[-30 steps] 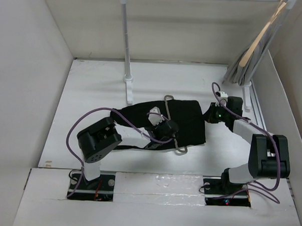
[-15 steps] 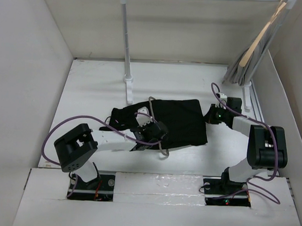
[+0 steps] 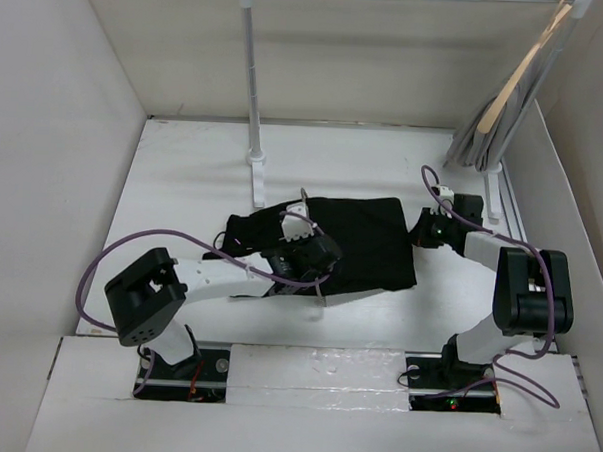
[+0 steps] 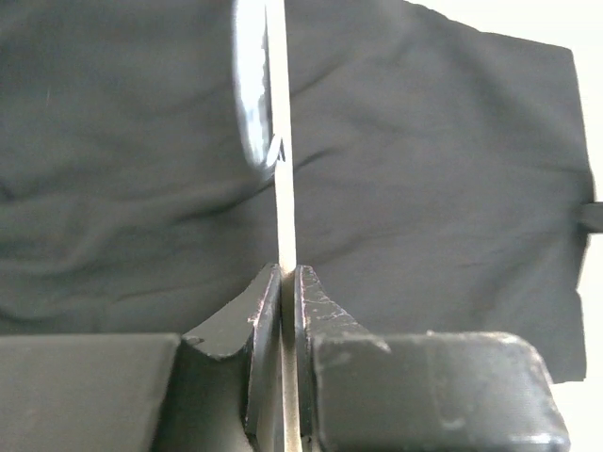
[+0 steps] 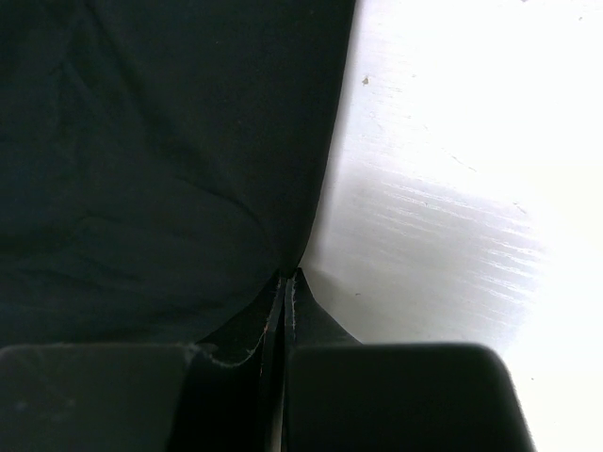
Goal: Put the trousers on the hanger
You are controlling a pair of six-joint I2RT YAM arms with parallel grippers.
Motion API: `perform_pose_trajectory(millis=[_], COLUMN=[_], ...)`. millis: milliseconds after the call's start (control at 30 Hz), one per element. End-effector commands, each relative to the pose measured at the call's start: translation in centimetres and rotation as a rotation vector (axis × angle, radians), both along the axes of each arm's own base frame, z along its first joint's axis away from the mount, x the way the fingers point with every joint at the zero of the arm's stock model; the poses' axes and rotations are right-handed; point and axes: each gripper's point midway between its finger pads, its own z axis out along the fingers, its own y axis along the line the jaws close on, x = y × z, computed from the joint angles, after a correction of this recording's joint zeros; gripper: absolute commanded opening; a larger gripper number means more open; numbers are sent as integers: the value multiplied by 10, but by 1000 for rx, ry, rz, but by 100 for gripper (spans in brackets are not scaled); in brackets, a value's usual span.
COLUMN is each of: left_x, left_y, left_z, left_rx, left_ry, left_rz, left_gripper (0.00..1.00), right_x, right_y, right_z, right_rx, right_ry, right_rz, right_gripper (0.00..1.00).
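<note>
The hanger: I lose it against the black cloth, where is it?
Mid-table in the top view, the hanger sits over the trousers, clamped edge-on in the left gripper.

Black trousers (image 3: 366,244) lying flat on white table (image 3: 183,181)

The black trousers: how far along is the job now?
Done: the black fabric trousers lie folded flat on the white table. In hand: the left gripper is shut on the thin grey wire hanger above the cloth, and the right gripper pinches the trousers' edge. Left: the trousers are not draped over the hanger's bar.
</note>
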Motion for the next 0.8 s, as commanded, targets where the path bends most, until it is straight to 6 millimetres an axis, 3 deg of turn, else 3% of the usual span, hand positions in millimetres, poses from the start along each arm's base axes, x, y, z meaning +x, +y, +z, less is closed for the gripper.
perform_pose_trajectory(millis=[0, 200, 367, 433, 467, 533, 567, 633, 667, 700, 733, 767], left_x=[16, 22, 25, 26, 27, 26, 27, 25, 25, 26, 23, 23], left_y=[-14, -12, -15, -18, -21, -27, -32, -42, -44, -45, -47, -49], left_z=[47, 60, 98, 116, 131, 147, 166, 181, 202, 209, 216, 234], left_rx=[61, 117, 97, 92, 81, 87, 75, 84, 63, 63, 63, 37], left_ry=[-116, -122, -166, -183, -190, -192, -203, -211, -225, -230, -237, -257], left_rz=[-22, 13, -6, -32, -42, -81, -96, -149, -152, -156, -169, -169], left_gripper=[0, 0, 0, 0, 0, 0, 0, 0, 0, 0, 0, 0], right_x=[15, 11, 7, 3, 1, -3, -6, -15, -21, -31, -37, -44], right_y=[-9, -4, 1, 6, 10, 14, 16, 20, 23, 23, 23, 28], right_z=[6, 0, 7, 23, 31, 63, 75, 115, 129, 139, 173, 186], right_rx=[-38, -49, -38, -34, -31, -21, -16, -15, -15, -16, -17, -5], right_ry=[-56, -35, -35, -50, -64, -116, -134, -201, -224, -218, -304, -330], right_rz=[-17, -8, 3, 21, 37, 63, 70, 85, 96, 95, 98, 112], right_gripper=[0, 0, 1, 21, 36, 47, 56, 63, 69, 71, 71, 72])
